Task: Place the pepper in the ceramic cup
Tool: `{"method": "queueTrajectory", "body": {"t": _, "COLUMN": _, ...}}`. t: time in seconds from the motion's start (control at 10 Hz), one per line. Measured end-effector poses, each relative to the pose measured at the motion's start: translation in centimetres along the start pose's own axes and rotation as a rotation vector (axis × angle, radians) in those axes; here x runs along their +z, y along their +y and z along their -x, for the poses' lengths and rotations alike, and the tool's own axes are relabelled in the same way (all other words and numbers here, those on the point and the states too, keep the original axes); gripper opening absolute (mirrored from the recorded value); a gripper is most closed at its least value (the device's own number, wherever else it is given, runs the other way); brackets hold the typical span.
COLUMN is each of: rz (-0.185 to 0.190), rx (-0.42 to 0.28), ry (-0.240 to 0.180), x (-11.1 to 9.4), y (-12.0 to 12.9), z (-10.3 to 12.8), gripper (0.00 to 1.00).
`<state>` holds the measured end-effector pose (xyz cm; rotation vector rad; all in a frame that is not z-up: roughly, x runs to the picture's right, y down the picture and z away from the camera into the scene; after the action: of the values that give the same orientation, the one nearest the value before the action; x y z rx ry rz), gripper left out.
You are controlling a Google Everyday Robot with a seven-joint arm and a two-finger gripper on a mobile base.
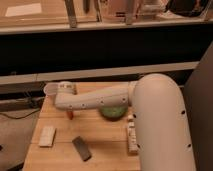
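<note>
My arm reaches from the right across the wooden table [100, 135]. My gripper [69, 110] is under the arm's left end and points down. The small red-orange pepper [70, 115] stands upright beneath it, on the table top. The white ceramic cup [50, 89] stands at the table's back left corner, just left of and behind the gripper, partly hidden by the arm's end. The pepper is beside the cup, not over it.
A wide green bowl [113, 112] sits mid-table, partly under the arm. A pale rectangular block [47, 136] lies front left, a dark flat bar [82, 148] front centre, and a light packet [131, 133] to the right. A dark counter stands behind the table.
</note>
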<state>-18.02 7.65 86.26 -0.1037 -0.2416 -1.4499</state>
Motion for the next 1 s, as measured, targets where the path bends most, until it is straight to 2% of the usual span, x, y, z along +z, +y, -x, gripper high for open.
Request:
{"method": "queueTrajectory", "body": {"t": 0.5, "rz": 0.008, "rx": 0.012, "ry": -0.092, "x": 1.9, "y": -0.6, "z": 0.6, "gripper": 0.78}}
{"method": "queueTrajectory", "body": {"t": 0.7, "rz": -0.002, "rx": 0.005, "ry": -0.107, "x": 2.2, "y": -1.1, "z": 0.8, "gripper": 0.78}}
{"method": "queueTrajectory", "body": {"t": 1.0, "rz": -0.030, "rx": -0.018, "ry": -0.108, "x": 2.6, "y": -2.2, "z": 1.0, "gripper": 0.78}}
